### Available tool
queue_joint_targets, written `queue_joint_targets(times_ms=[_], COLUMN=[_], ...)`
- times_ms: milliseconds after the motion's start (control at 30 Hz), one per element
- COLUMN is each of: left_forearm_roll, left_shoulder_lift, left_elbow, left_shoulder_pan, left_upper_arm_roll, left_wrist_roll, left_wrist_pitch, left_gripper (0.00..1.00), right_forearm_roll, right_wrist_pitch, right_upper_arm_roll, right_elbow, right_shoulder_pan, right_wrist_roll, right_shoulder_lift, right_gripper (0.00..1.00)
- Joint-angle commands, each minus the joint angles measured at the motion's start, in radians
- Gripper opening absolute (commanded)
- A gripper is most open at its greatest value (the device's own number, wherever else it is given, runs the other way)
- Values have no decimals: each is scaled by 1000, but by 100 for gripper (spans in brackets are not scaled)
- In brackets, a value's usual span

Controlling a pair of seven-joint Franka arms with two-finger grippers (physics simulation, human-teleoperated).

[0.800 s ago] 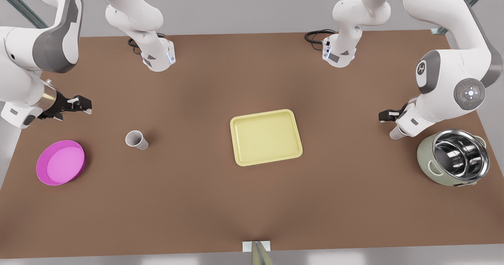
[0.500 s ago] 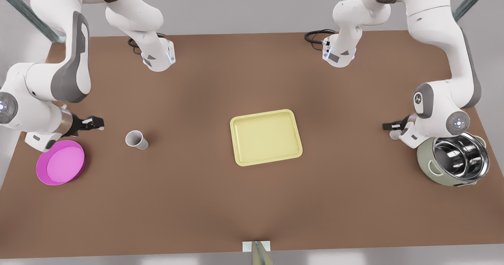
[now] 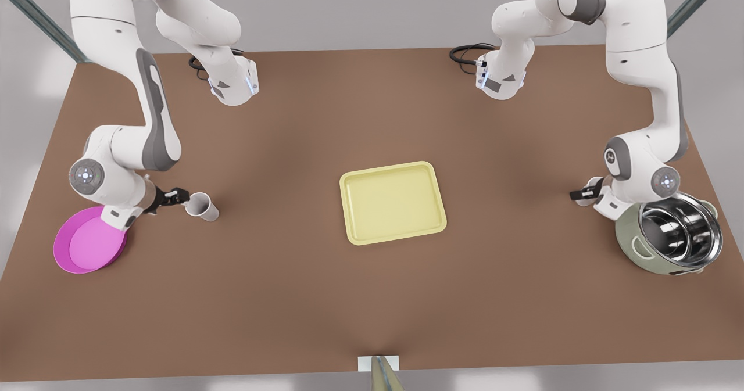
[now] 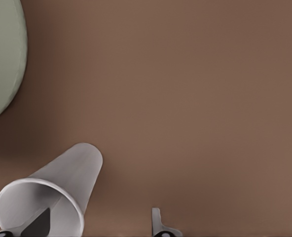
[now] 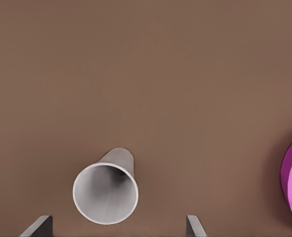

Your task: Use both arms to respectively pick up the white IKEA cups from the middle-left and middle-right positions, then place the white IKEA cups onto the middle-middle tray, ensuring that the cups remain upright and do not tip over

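Left wrist view puts one cup off centre, on the green pot's side of the tray. The left gripper has its jaws spread, but one finger looks to cross the rim, so closing may tip this cup. Across the tray, the right gripper, also spread, frames the second cup; pushing further could knock it over.
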Motion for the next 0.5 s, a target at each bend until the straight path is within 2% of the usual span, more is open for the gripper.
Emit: queue_joint_targets(times_ms=[0, 400, 467], left_forearm_roll=[2, 3, 2], left_shoulder_lift=[-1, 38, 65], left_elbow=[-11, -29, -28], left_shoulder_pan=[2, 14, 20], left_upper_arm_roll=[4, 8, 8], left_wrist_roll=[31, 30, 24], left_wrist_pitch=[34, 47, 110], left_gripper=[100, 100, 100], right_forearm_roll=[2, 1, 1], right_wrist_pitch=[154, 323, 344], right_upper_arm_roll=[-1, -1, -1], right_elbow=[-30, -194, -208], right_shoulder_pan=[-7, -21, -21], right_wrist_roll=[-5, -7, -7], right_shoulder_lift=[-4, 19, 31], right_gripper=[100, 100, 100])
